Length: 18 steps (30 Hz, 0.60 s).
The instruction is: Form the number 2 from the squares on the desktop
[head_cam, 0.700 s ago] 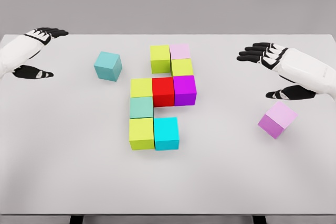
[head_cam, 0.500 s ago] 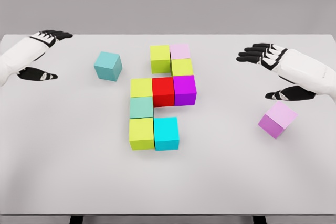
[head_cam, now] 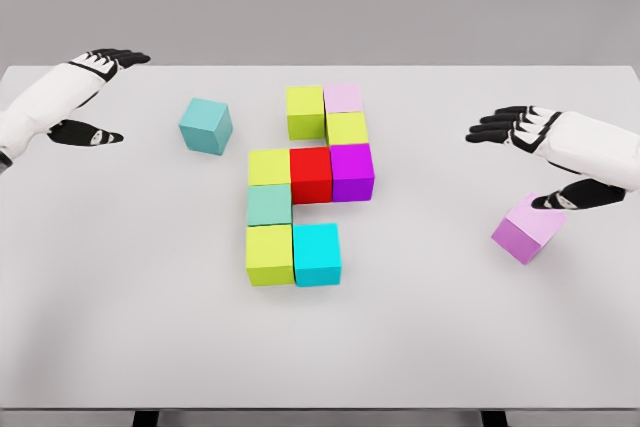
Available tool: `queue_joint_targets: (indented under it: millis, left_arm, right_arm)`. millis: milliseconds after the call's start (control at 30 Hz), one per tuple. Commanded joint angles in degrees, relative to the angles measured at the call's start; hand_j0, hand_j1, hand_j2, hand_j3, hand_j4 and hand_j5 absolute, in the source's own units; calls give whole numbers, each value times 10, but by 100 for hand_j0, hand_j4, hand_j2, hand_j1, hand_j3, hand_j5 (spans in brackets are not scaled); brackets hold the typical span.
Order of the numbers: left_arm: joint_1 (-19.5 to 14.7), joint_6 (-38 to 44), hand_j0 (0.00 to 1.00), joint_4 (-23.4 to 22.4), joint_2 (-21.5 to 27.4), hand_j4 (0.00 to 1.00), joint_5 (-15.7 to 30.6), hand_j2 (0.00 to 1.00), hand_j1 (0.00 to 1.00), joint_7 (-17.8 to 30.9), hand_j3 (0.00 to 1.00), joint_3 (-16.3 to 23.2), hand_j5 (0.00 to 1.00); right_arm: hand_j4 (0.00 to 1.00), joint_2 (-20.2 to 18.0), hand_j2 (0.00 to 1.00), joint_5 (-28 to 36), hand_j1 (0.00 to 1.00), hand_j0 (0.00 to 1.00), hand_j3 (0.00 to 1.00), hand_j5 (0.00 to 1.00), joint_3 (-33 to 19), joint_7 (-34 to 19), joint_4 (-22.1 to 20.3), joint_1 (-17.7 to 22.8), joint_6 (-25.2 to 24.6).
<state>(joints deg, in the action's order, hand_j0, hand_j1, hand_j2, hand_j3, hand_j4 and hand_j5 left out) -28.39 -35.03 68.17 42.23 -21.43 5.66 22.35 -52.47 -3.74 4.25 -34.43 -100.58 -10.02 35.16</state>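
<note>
Several coloured cubes form a cluster mid-table: a lime cube (head_cam: 305, 111) and pale pink cube (head_cam: 343, 98) at the top, lime (head_cam: 348, 129) below, then lime (head_cam: 269, 166), red (head_cam: 311, 174) and magenta (head_cam: 352, 171) in a row, a teal-green cube (head_cam: 269, 204), and lime (head_cam: 269, 254) beside cyan (head_cam: 317, 253) at the bottom. A loose teal cube (head_cam: 206, 125) lies to the upper left. A tilted violet cube (head_cam: 529, 229) lies at the right. My right hand (head_cam: 540, 162) hovers open just above it, thumb near its top. My left hand (head_cam: 100, 92) is open at the far left.
The grey table (head_cam: 120, 297) spans the view, its front edge near the bottom. Dark table legs show below the edge.
My right hand has dropped down and right toward the violet cube. My left hand has shifted slightly right and up. No cube has moved.
</note>
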Motion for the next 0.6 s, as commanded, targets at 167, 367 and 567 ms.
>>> queue_joint_targets:
  millis: [167, 367, 567]
  left_arm:
    - [-1, 0, 100, -1, -13, 100, 4, 100, 100, 0, 100, -1, 100]
    - [-7, 0, 100, -24, -28, 100, 4, 100, 100, 0, 100, -6, 100]
    - [-7, 0, 100, -45, -46, 100, 3, 100, 100, 0, 100, -2, 100]
  right_arm:
    - [100, 0, 100, -59, 100, 100, 100, 100, -6, -6, -2, -9, -2]
    - [100, -14, 100, -88, 100, 100, 100, 100, -6, -6, -2, -4, -2]
    - [100, -49, 100, -78, 100, 100, 100, 100, -3, -6, -6, 2, -2]
